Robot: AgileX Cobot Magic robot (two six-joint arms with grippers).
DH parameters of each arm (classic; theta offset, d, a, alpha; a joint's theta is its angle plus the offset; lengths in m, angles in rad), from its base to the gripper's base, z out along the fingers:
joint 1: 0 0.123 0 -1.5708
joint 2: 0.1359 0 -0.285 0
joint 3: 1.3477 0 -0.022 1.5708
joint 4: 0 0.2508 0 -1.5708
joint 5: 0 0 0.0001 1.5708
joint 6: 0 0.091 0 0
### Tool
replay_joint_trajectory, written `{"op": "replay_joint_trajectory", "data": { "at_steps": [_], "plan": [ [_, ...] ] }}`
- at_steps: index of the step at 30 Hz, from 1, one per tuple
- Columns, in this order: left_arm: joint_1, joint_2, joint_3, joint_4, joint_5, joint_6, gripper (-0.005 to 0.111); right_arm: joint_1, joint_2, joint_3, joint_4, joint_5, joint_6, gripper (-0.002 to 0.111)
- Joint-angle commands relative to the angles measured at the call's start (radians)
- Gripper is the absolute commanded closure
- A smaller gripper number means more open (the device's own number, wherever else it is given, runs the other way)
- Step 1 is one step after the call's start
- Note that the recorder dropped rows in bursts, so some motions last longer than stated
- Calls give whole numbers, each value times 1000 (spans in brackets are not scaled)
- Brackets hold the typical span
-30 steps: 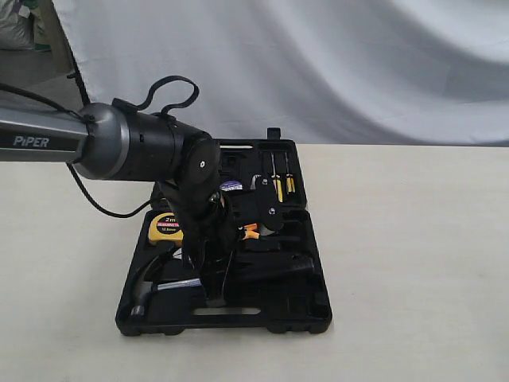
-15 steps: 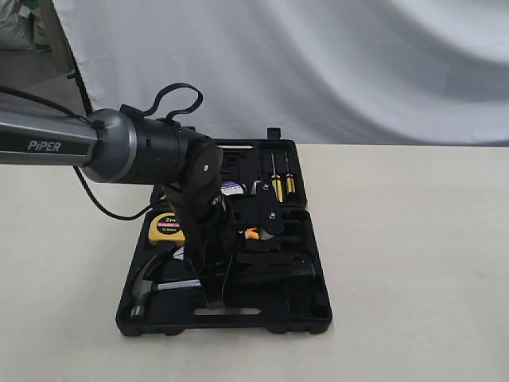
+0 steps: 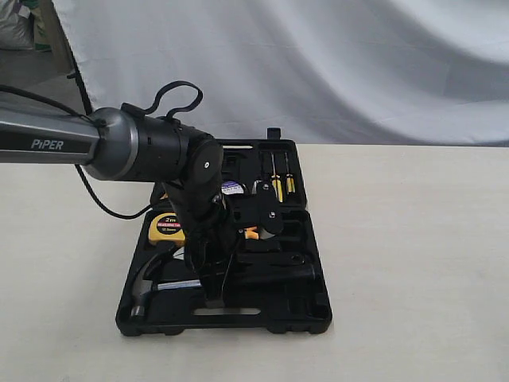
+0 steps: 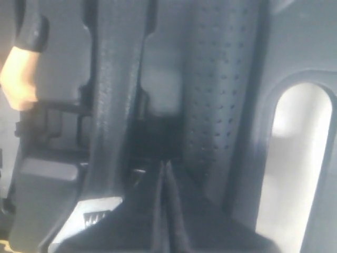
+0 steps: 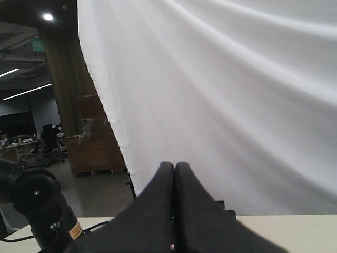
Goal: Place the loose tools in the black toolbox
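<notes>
In the front half of the toolbox (image 3: 318,317), left gripper (image 3: 212,296), clenched empty, hangs over the hammer (image 3: 179,284) lying crosswise, head left; right gripper (image 5: 174,174) also clenched.

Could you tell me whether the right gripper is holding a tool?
No, the right gripper is shut on nothing, pointing at the white curtain.

Exterior view: looking down at a slant across the desk (image 3: 413,263) from its near side, facing the white curtain (image 3: 334,64). Left wrist view: pointing very close onto the black toolbox (image 3: 302,318) (also showing whole in the exterior view). Right wrist view: facing level toward the same curtain.
</notes>
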Motion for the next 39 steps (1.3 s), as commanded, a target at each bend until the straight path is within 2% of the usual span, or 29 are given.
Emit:
{"op": "replay_joint_trajectory", "data": {
  "at_steps": [1, 10, 28, 39],
  "plan": [
    [0, 55, 24, -5, 94, 4, 106, -3, -7, 3, -13, 0, -6, 108],
    [0, -60, 24, -12, 97, 24, 106, -3, -7, 3, -13, 0, -6, 108],
    [0, -183, 24, -34, 66, 46, 106, -3, -7, 3, -13, 0, -4, 108],
    [0, -169, 26, -151, 75, 135, 106, -3, -7, 3, -13, 0, -4, 108]
  ]
}}
